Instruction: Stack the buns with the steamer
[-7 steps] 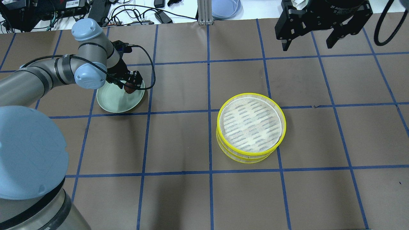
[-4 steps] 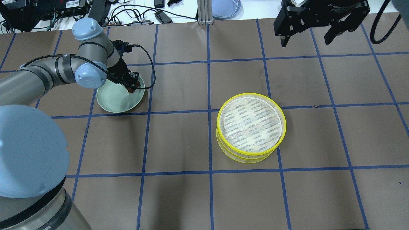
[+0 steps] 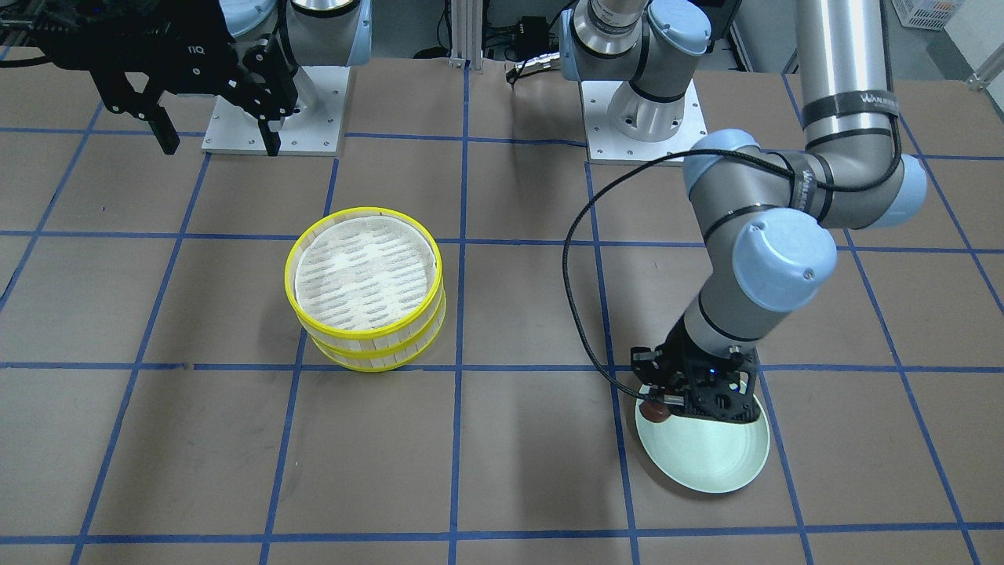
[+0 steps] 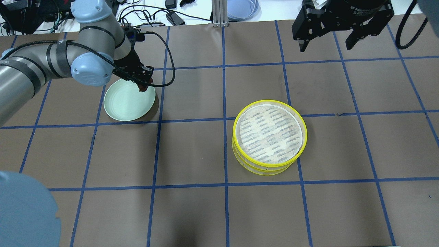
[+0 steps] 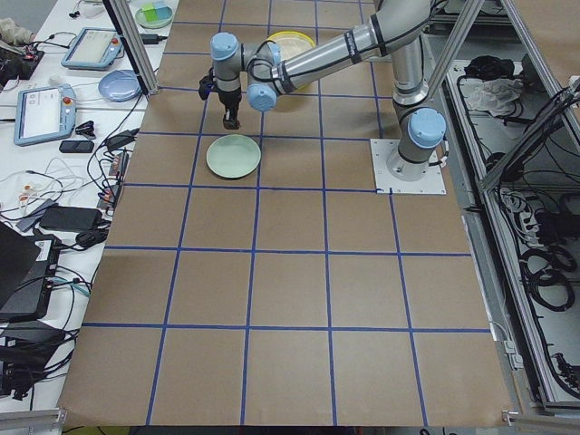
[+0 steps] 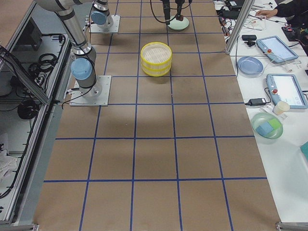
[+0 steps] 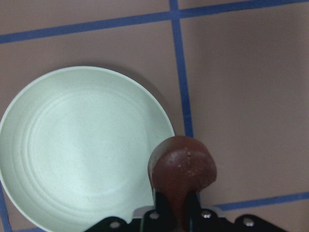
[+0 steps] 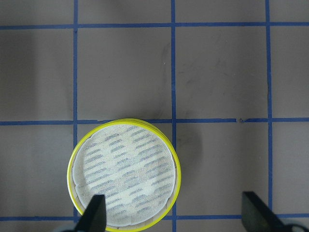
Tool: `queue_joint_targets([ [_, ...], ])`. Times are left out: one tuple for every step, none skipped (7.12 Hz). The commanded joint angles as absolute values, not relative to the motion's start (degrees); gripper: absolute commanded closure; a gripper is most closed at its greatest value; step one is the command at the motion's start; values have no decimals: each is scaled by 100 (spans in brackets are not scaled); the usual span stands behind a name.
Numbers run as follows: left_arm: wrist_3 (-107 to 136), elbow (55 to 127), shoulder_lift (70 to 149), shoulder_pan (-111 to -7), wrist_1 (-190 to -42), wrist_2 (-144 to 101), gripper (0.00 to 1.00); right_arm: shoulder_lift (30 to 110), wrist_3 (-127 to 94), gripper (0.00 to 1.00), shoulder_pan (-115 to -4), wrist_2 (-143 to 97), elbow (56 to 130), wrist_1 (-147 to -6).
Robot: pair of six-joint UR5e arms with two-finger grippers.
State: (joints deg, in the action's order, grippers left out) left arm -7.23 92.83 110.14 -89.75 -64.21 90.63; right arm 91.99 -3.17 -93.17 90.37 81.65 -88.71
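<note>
Reddish-brown bun (image 7: 182,166) is now off the plate (image 4: 120,106). A second ago the left tool (image 4: 144,85) was low in the dish with the bun at its floor. Now the arm has risen, and the bun hangs clamped between the fingers over the plate's rim, at the upper left of the overhead frame. The plate beneath is bare. The steamer (image 3: 369,345) has not moved: its two trays sit stacked right of centre, well apart from the bun, and the top floor has nothing on it. The right tool (image 4: 325,46) has barely shifted and hangs at the upper right with its fingers spread wide, holding nothing.

I judge the pick done, with the carry across the counter (image 4: 192,154) to the steamer still to come. The other bun shows in no view.

In the wrist view the bun looks like a stubby lump held by one end. Its long axis seems to run along the fingers, roughly upright, with the rounded free end pointing down toward the counter. The side views are too small to confirm any tilt.
</note>
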Motion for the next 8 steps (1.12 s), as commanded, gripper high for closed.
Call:
queue_joint_targets([
  [337, 9133, 10452, -10145, -7020, 9561, 100, 9202, -316, 0, -9316, 9035, 8165, -8859],
  [1309, 9141, 10537, -10734, -7083, 9536, 100, 9193, -316, 0, -9316, 9044, 8165, -8842],
  [2032, 9123, 10564, -11367, -7023, 9554, 100, 9193, -316, 0, -9316, 9035, 8165, -8850],
  [2709, 9114, 10530, -11912, -7014, 9571, 100, 9193, -316, 0, -9316, 9044, 8165, -8851],
  [3203, 9114, 10538, -12205, -7014, 9536, 100, 9193, -316, 0, -9316, 9044, 8165, -8851],
  [3234, 9114, 10582, -12251, -6961, 9205, 100, 9193, -316, 0, -9316, 9044, 8165, -8842],
  [3260, 9123, 10660, -12261, -6848, 8932, 100, 9193, -316, 0, -9316, 9044, 8165, -8842],
  [3261, 9123, 10722, -12261, -6760, 8738, 94, 9193, -316, 0, -9316, 9044, 8165, -8842],
])
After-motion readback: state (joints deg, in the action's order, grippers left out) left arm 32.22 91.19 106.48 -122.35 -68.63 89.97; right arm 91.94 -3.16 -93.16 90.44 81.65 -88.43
